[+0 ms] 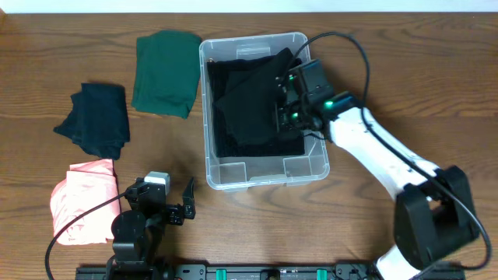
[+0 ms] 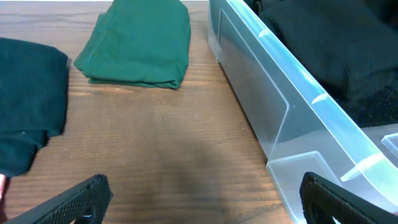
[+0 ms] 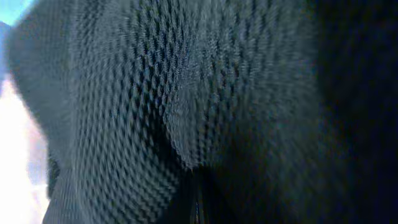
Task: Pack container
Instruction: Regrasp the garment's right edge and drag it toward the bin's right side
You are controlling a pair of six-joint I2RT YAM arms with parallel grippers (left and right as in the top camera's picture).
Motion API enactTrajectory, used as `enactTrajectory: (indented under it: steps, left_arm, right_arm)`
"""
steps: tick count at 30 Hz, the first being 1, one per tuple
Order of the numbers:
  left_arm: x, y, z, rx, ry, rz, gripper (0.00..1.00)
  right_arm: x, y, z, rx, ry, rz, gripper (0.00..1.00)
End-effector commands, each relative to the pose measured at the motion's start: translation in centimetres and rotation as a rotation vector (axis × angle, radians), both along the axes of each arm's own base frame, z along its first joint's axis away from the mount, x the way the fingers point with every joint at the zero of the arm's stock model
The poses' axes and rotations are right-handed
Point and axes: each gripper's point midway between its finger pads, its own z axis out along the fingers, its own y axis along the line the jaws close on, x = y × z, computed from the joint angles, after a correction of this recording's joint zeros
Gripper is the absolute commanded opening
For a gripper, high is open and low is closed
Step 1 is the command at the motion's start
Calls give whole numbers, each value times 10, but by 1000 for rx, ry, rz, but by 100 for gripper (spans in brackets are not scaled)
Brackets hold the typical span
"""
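The clear plastic container (image 1: pixel 264 180) stands mid-table with a black garment (image 1: pixel 245 109) lying in it. My right gripper (image 1: pixel 282 97) hangs over the container's right side, shut on a raised fold of that garment. The right wrist view is filled by the black knit fabric (image 3: pixel 186 93), which pinches into a crease at the bottom centre and hides the fingers. My left gripper (image 1: pixel 165 196) is held up near the front left of the table, open and holding nothing. In the left wrist view its fingertips (image 2: pixel 74 202) stand wide apart over bare wood, with the container wall (image 2: pixel 273 93) on the right.
A folded green garment (image 1: pixel 165 72) lies left of the container, also seen as the green garment (image 2: pixel 140 43). A dark navy garment (image 1: pixel 97 118) sits further left and a pink garment (image 1: pixel 82 201) lies at the front left beside the left arm.
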Motion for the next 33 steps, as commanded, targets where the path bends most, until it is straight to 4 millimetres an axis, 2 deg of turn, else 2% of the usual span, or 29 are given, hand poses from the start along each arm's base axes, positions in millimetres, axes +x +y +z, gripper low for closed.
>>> enactTrajectory:
  steps: [1,3,5,8,12,14,16,19,23,29,33]
  left_arm:
    - [0,1,-8,7,12,1,98]
    - [0,1,-8,7,12,1,98]
    - [0,1,-8,7,12,1,98]
    - [0,1,-8,7,12,1,98]
    - [0,1,-8,7,12,1,98]
    - [0,1,-8,7,12,1,98]
    - [0,1,-8,7,12,1,98]
    - [0,1,-8,7,12,1,98]
    - [0,1,-8,7,12,1,98]
    - [0,1,-8,7,12,1,98]
    - [0,1,-8,7,12,1,98]
  right_arm:
    - [0,1,-24,-22,47,-33,1]
    - [6,3,-20,-4,21,-33,1]
    - [16,6,-6,23,-31,-34,1]
    - [30,15,41,94,-151,2,1]
    - [35,17,111,141,-299,23,2]
    - [35,6,136,114,-347,-16,1]
    - [34,-10,145,56,-374,-70,1]
    - [29,-31,137,-39,-352,-124,1]
    - [24,-40,106,-123,-267,-131,1]
    - [23,-40,33,-220,-98,-111,1]
    - [22,-45,-6,-283,-16,-117,1]
